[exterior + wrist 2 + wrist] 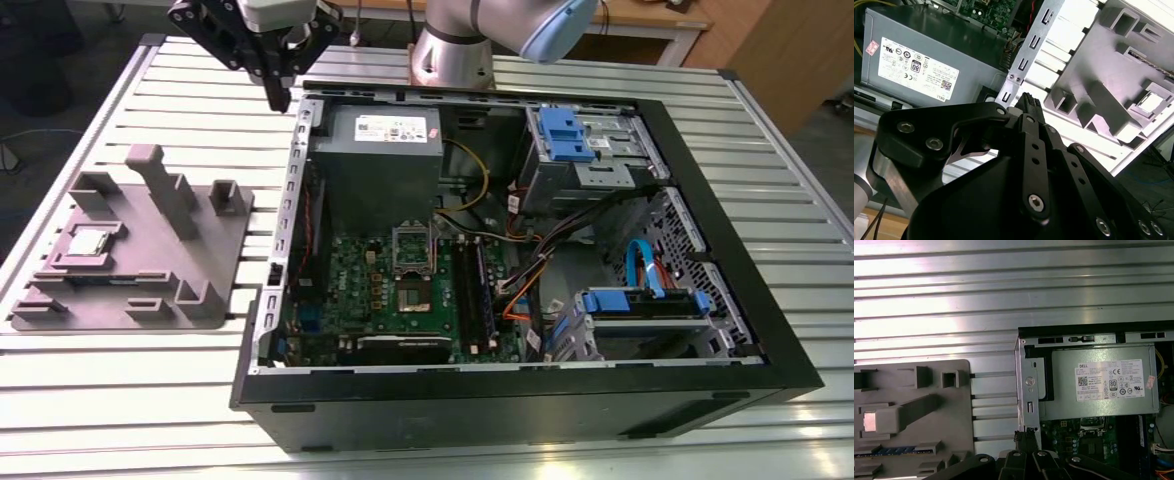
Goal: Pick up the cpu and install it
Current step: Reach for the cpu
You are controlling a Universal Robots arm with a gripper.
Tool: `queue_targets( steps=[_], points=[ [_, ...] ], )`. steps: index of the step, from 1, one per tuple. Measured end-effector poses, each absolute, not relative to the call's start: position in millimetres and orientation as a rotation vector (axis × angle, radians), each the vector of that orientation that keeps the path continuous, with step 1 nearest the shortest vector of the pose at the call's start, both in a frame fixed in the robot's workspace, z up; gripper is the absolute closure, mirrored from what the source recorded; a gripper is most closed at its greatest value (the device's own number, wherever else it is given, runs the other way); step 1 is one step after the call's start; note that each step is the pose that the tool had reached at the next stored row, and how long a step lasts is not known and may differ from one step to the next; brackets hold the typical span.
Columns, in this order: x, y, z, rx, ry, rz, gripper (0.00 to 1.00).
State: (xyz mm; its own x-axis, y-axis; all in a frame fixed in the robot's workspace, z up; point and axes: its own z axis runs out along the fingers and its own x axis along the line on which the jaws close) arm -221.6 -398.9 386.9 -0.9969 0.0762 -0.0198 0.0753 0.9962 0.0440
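The cpu [88, 242] is a small pale square chip lying in a pocket of the grey fixture plate [160, 270], at the exterior view's left of the open computer case [534, 250]. It shows as a bright square in both wrist views [1152, 103] [870, 421]. My gripper [276, 95] hangs above the table by the case's back corner on the exterior view's left, well away from the cpu. Its black fingers [1026, 102] are shut together with nothing between them. On the green motherboard, the socket [411, 262] sits below the power supply.
The grey power supply box [378, 140] fills the case's back corner next to the gripper. Blue drive brackets [567, 135] and loose cables [534, 270] crowd the case's other side. Upright blocks [167, 190] rise from the fixture plate. The slatted metal table [120, 400] lies all around.
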Motion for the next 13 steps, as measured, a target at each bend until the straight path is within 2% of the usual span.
queue_targets(
  steps=[13],
  points=[
    [-238,-399,387,0.118,3.117,0.068,0.9]
  ],
)
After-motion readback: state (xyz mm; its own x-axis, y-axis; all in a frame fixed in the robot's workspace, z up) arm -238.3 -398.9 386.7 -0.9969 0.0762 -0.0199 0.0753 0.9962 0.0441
